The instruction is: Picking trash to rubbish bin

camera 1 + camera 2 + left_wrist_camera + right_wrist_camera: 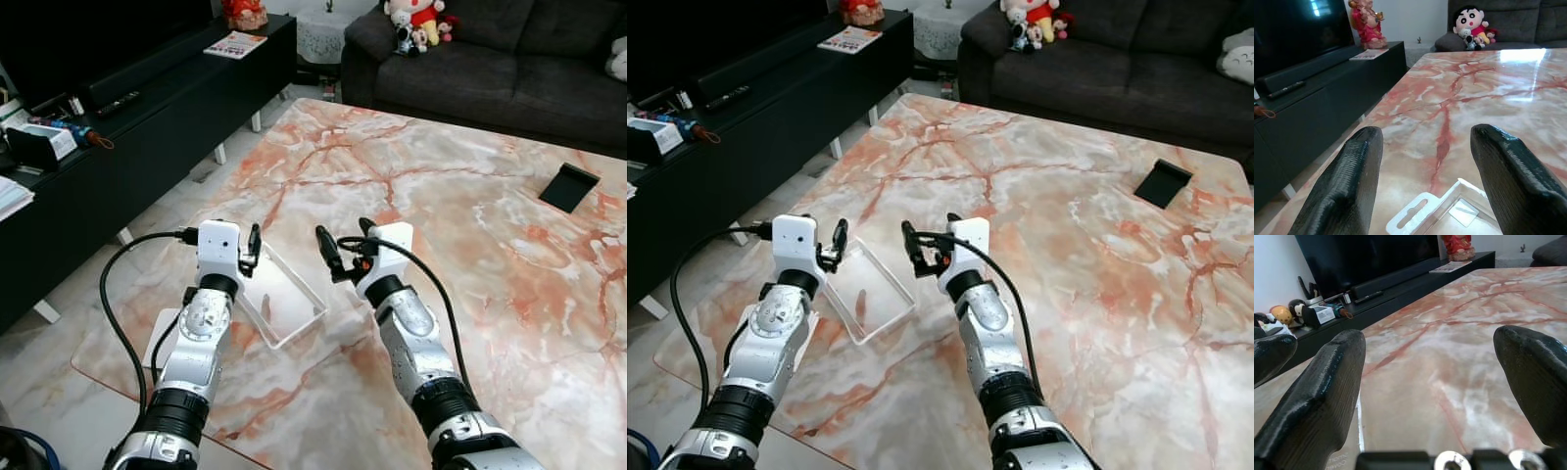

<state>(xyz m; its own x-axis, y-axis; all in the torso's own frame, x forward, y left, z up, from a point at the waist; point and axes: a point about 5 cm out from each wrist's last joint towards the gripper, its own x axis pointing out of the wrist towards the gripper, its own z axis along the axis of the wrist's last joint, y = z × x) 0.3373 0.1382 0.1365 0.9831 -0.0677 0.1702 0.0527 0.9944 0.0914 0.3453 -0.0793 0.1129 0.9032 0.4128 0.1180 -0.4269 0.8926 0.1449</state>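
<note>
Lower centre of frame: left hand (252,250) and right hand (345,257) both spread apart, flanking clear plastic tray (284,294) near surface (470,225) edge. Risk: slick thin tray skids off edge when pinched.

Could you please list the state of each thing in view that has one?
Left claw: open, empty, over the near end of the tray.
Right claw: open, empty, beside the tray.
Tray: clear plastic, lying flat on the table, open side up, nothing visible in it.
Black holder: on the table's far right.
TV: off, dark.
</note>
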